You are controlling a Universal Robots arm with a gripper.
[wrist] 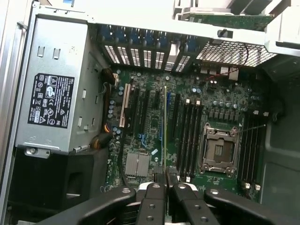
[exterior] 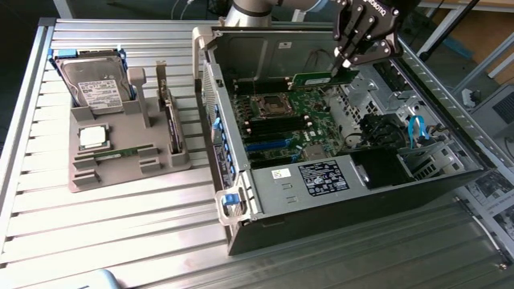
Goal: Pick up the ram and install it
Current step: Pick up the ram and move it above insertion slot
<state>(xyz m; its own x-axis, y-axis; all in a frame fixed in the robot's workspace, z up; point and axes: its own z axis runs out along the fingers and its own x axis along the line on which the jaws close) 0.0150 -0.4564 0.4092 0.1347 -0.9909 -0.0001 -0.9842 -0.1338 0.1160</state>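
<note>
Standing open on the slatted table [exterior: 120, 241], the computer case [exterior: 337, 224] shows a green board [exterior: 309, 123] with an open processor socket [exterior: 269, 105], black memory slots [exterior: 277, 127] and a grey power box [exterior: 317, 179], while a tray [exterior: 120, 174] at the exterior view's left holds a hard drive [exterior: 96, 84], a square chip [exterior: 92, 137] and a second memory stick [exterior: 120, 153]. The gripper [exterior: 348, 65] is clamped on the ram [exterior: 321, 79], a thin green strip held level above the board, edge-on from the wrist.
</note>
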